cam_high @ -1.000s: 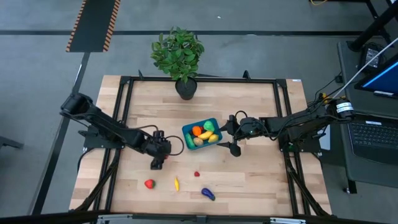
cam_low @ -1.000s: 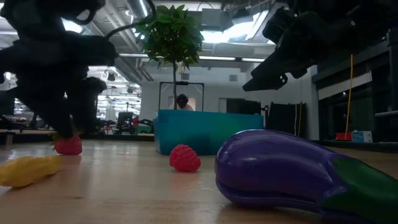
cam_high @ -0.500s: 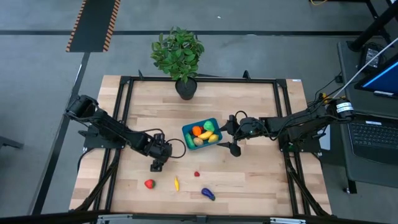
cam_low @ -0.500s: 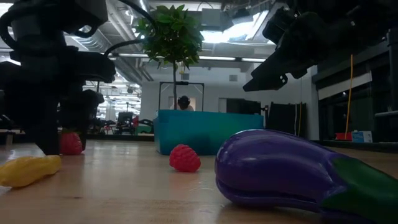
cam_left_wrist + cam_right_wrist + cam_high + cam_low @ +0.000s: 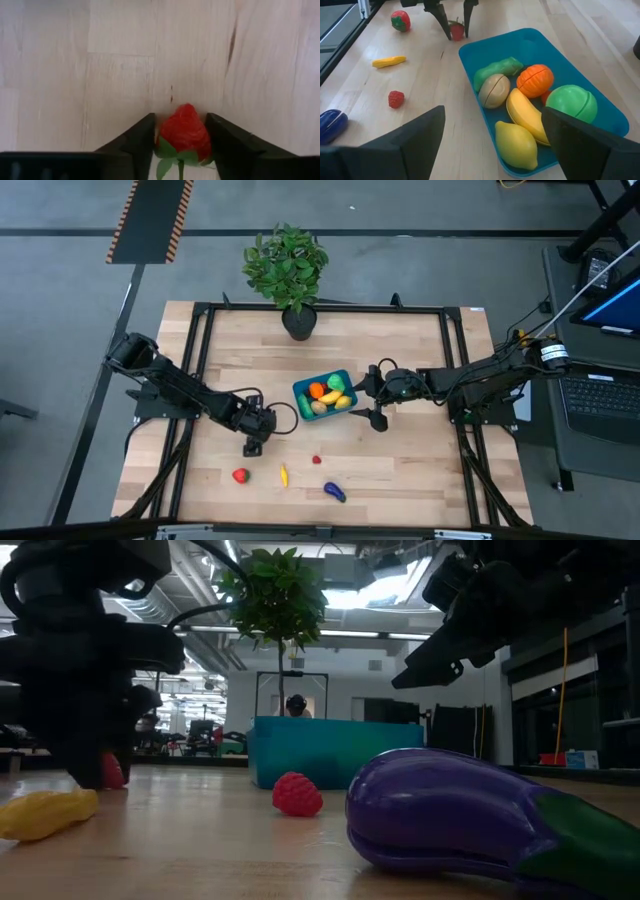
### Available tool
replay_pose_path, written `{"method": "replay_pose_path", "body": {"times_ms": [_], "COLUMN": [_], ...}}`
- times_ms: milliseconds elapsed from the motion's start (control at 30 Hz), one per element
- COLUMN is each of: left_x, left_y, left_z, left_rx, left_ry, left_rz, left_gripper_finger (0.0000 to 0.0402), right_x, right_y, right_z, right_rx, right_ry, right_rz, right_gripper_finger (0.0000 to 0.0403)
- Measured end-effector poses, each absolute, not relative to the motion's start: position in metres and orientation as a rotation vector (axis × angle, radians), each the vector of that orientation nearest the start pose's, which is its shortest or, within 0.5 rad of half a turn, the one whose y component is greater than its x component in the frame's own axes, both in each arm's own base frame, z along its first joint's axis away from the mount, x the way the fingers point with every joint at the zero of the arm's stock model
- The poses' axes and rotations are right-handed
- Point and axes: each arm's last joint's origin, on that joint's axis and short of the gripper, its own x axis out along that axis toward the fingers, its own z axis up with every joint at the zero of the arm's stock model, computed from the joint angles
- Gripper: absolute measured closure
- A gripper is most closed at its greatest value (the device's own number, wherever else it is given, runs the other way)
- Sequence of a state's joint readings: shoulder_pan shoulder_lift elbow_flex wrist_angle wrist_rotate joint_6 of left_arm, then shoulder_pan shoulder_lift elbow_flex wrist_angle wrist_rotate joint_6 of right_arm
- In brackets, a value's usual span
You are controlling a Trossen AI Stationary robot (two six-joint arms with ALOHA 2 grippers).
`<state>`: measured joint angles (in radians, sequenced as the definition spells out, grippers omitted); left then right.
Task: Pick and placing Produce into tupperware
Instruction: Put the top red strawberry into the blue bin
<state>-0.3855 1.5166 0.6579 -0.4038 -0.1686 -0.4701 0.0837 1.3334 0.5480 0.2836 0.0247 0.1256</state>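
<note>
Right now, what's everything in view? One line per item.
Shallow teal-blue plastic container: 1, table centre.
Toys inside it: green pod, beige sliced round, orange, yellow banana, lemon, green ball.
Red strawberry toy: 1, front left.
Yellow toy piece: 1, beside it.
Small red raspberry toy: 1, front centre.
Purple eggplant toy: 1, front edge.
Red toy fruit with green leaves: 1, at the left pincer.
Leafy green potted plant: 1, back edge.
Light wooden table: 1.
Left pincer: low over the table.
Right pincer: open, right of the container.
</note>
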Motion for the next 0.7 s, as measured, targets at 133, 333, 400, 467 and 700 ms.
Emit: {"method": "replay_pose_path", "body": {"times_ms": [133, 333, 400, 467, 700], "left_x": [0.2244, 0.2242, 0.2242, 0.2241, 0.2205], "left_y": [-0.0856, -0.0855, -0.0855, -0.0855, -0.0820], "left_z": [0.1290, 0.1287, 0.1287, 0.1288, 0.1366], "left_rx": [-0.080, -0.082, -0.082, -0.078, -0.078], "left_ry": [1.220, 1.222, 1.222, 1.223, 1.199], "left_rz": [0.119, 0.122, 0.122, 0.120, 0.117], "left_gripper_finger": [0.0280, 0.0283, 0.0283, 0.0283, 0.0283], "right_x": [0.2575, 0.2575, 0.2575, 0.2575, 0.2577], "right_y": [0.0209, 0.0209, 0.0209, 0.0209, 0.0209], "right_z": [0.1828, 0.1828, 0.1828, 0.1828, 0.1831], "right_rx": [0.096, 0.100, 0.100, 0.100, 0.096], "right_ry": [0.504, 0.503, 0.503, 0.503, 0.500], "right_rz": [0.026, 0.025, 0.025, 0.025, 0.027], "right_gripper_finger": [0.0070, 0.0070, 0.0070, 0.0070, 0.0070]}}
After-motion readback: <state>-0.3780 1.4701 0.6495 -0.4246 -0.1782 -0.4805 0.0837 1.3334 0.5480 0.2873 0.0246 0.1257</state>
